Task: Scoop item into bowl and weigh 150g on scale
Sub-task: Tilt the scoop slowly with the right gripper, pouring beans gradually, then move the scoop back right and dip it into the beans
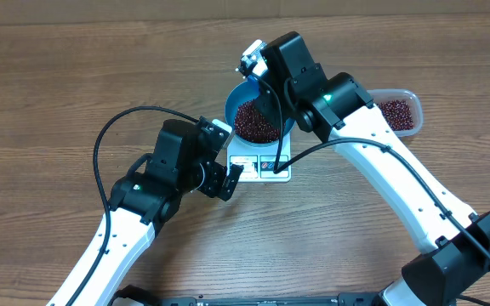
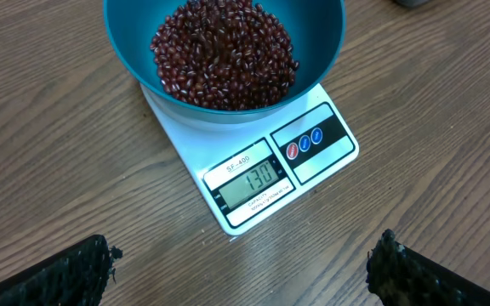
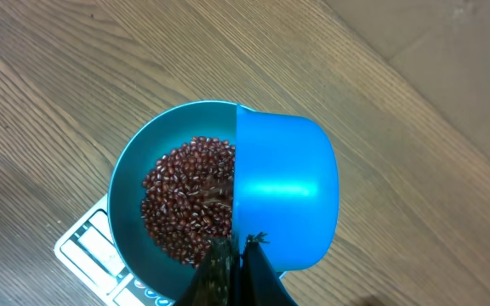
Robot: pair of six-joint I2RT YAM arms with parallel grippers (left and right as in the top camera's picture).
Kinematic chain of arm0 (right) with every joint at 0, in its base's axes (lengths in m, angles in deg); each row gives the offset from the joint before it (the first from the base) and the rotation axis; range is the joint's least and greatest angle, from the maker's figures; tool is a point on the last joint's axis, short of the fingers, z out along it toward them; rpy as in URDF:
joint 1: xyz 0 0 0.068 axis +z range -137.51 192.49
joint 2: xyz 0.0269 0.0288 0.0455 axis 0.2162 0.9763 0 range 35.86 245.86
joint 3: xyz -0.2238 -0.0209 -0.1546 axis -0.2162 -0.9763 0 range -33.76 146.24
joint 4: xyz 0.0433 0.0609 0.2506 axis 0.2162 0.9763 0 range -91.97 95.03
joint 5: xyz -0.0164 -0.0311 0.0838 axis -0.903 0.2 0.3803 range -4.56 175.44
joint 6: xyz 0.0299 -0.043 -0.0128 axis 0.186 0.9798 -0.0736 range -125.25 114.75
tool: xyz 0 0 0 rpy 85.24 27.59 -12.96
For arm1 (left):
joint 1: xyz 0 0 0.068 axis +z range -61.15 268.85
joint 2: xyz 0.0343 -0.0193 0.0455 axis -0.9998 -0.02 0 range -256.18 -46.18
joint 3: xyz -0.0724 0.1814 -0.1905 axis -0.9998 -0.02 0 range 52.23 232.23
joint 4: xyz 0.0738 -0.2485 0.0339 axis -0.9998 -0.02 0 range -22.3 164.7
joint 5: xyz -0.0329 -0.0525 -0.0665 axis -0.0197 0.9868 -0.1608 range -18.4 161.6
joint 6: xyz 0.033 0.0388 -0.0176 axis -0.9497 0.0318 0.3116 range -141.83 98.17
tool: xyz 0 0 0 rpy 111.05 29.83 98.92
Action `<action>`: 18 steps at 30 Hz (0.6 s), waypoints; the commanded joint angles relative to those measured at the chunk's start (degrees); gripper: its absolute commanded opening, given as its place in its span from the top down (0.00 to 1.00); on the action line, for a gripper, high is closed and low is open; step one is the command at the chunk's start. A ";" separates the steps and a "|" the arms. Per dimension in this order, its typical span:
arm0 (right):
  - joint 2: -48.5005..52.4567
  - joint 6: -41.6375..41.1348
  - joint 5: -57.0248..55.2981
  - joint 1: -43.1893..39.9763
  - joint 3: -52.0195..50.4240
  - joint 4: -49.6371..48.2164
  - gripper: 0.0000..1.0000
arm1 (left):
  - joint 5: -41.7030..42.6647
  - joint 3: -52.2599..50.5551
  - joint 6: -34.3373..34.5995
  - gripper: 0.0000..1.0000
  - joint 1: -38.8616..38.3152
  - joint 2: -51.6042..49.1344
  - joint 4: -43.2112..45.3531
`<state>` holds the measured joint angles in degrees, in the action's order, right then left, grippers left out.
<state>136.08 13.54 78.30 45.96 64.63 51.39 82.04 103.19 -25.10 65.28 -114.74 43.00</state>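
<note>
The blue bowl (image 2: pixel 320 59) stands on the white scale (image 2: pixel 228 223), whose display reads 130. A heap of dark red beans (image 2: pixel 224 55) fills the bowl's bottom. My right gripper (image 3: pixel 238 255) is shut on the handle of a small blue scoop (image 3: pixel 286 191). The scoop is tipped on its side over the bowl's (image 3: pixel 126 200) right half, its mouth facing the beans (image 3: pixel 185 208). My left gripper (image 2: pixel 243 274) hovers over bare table just left of the scale (image 1: pixel 258 163), wide open, holding nothing.
A clear plastic tub (image 1: pixel 398 113) holding more beans sits to the right of the bowl, partly under the right arm. The left arm's black cable (image 1: pixel 100 144) loops over the table at the left. Bare wood lies all around.
</note>
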 commanded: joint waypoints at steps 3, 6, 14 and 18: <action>-2.49 2.49 -2.29 0.33 1.88 -0.35 0.96 | -0.35 -0.07 0.70 0.00 0.20 -0.33 0.02; -2.54 2.27 -2.25 0.33 1.88 -0.35 0.96 | -0.35 -0.07 0.70 0.00 0.20 -0.33 0.02; -4.22 -3.21 2.08 -2.19 2.91 0.37 0.96 | -0.35 -0.07 0.70 0.00 0.20 -0.33 0.02; -7.17 -8.33 8.68 -8.26 4.42 1.62 0.96 | -0.35 -0.07 0.70 0.00 0.20 -0.33 0.02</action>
<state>133.75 10.13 82.08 41.92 65.79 53.03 82.04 103.19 -25.12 65.28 -114.74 43.00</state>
